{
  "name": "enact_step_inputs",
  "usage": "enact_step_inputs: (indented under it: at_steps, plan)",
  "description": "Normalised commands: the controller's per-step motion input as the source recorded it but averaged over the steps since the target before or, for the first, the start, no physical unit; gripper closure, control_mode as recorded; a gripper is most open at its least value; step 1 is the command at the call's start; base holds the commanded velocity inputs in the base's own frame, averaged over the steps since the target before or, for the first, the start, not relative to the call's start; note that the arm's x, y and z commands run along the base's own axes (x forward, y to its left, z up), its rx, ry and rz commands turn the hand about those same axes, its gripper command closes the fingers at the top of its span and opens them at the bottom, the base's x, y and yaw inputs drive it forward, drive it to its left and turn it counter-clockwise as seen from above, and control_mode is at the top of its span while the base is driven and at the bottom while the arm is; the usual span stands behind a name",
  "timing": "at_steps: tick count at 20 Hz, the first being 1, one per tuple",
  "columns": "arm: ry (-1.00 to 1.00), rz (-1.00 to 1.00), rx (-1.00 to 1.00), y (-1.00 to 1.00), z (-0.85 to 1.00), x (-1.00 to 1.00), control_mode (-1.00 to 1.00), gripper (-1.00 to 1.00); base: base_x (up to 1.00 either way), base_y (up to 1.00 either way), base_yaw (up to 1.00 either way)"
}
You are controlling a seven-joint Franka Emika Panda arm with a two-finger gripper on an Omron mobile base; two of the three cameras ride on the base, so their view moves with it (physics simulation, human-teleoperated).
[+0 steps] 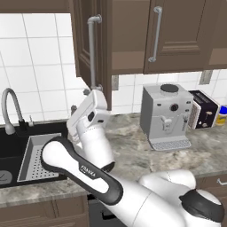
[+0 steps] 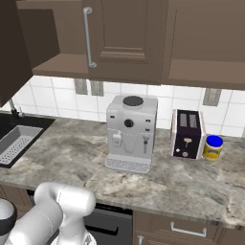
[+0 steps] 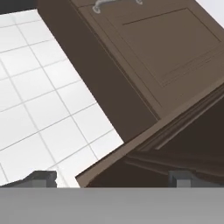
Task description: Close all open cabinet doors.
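Observation:
A tall dark brown cabinet door [image 1: 82, 40] stands swung open, out from the wall cabinets, with its long silver handle [image 1: 91, 48] facing me. It appears as a dark slab [image 2: 12, 48] at the left edge of the right base view. My gripper [image 1: 80, 98] is open and sits just under this door's bottom corner, pointing up. In the hand view the gripper [image 3: 111, 177] is spread wide with nothing between its fingers, and the door's panelled face [image 3: 175, 48] and lower edge loom close above. The next cabinet door to the right is shut, but the cabinet beyond it stands open.
A grey coffee machine [image 1: 165, 116] [image 2: 130, 131], a black toaster [image 1: 204, 108] [image 2: 187, 134] and a yellow jar with a blue lid [image 2: 213, 147] stand on the stone counter [image 2: 72, 148]. At the left is a black sink [image 1: 13, 146] with a faucet [image 1: 11, 106] and a drain rack [image 1: 37, 155].

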Motion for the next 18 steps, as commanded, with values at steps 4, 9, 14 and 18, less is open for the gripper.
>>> enact_step_inputs:
  at_steps: [4,9,14,18]
  plan:
    - [0.05,-0.22,0.00,0.00,0.00,0.05,-1.00,-1.00,0.00,0.00,0.00]
    - [0.05,-0.23,0.02,-0.03,0.04,0.09,-1.00,-1.00,0.00,0.00,0.00]
    - [0.05,-0.22,0.05,-0.13,0.10,0.09,-1.00,-1.00,0.00,0.00,0.00]
    - [0.05,-0.20,0.06,-0.18,0.13,0.08,-1.00,-1.00,0.00,0.00,0.00]
